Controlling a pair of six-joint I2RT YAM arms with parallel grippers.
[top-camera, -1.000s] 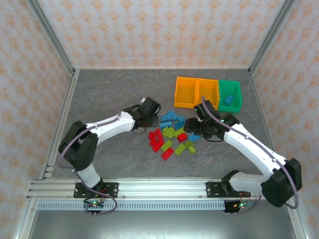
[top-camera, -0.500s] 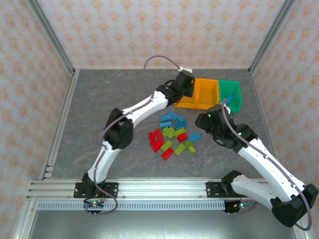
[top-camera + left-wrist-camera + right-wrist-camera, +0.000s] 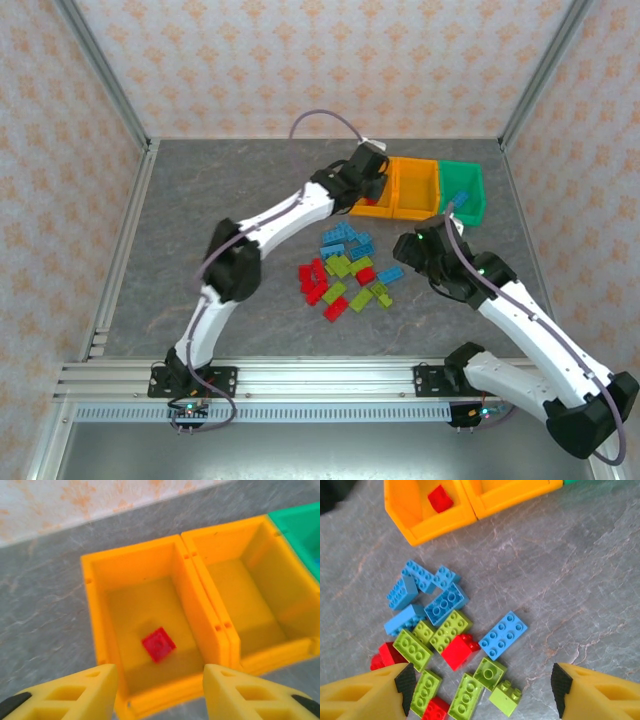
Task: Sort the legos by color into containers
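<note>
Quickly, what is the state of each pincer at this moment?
Left pincer: open, empty, over the red lego in an orange bin.
Right pincer: open, empty, over the loose legos.

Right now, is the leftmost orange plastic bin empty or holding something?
Not empty: the leftmost orange plastic bin has one small red plastic brick lying on its floor.

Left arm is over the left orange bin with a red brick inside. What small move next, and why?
Probably draw the left gripper back from the left orange bin toward the pile: its jaws stand apart and empty, the red brick lies loose on the bin floor, and more red bricks lie on the table.
</note>
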